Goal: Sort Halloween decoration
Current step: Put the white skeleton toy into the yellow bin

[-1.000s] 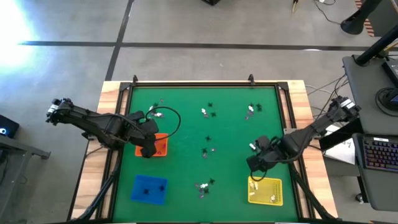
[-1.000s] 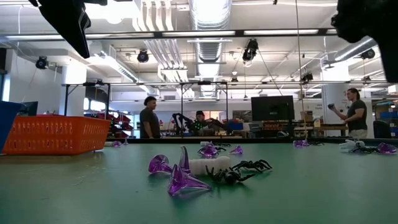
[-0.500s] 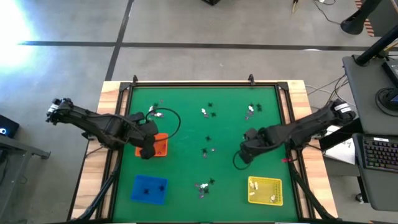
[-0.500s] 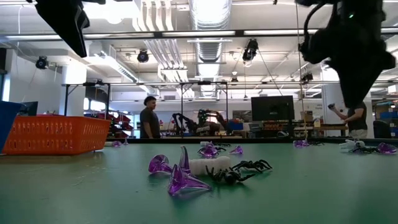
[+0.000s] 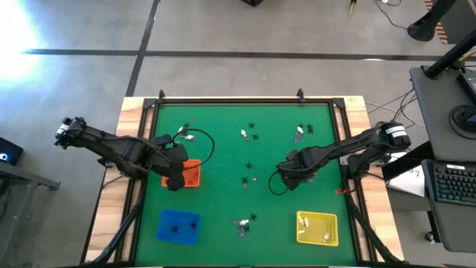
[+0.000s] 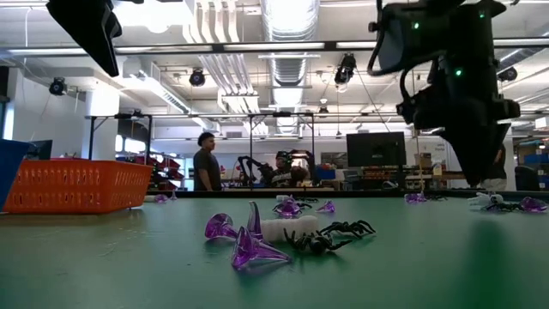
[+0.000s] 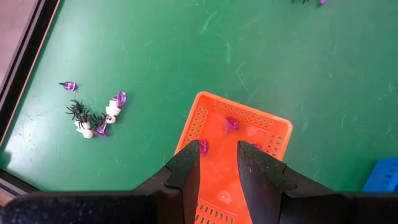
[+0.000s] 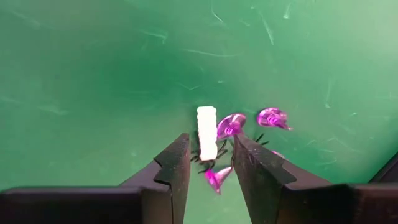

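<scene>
Three trays sit on the green tabletop point(image 5: 223, 149): one orange point(image 5: 190, 173), one blue point(image 5: 178, 225), one yellow point(image 5: 317, 228). Two robot arms reach over scattered trinkets too small to count.

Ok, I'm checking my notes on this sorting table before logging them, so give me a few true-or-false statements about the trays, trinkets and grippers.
1. The orange perforated plastic tray holds purple trinkets. True.
2. The right gripper grips a black spider. False: its fingers stand apart, empty, over a white cylindrical trinket.
3. The left gripper hangs above the orange tray. True.
4. The yellow rectangular tray sits at the table's left side. False: at its right; the blue rectangular tray is left.
</scene>
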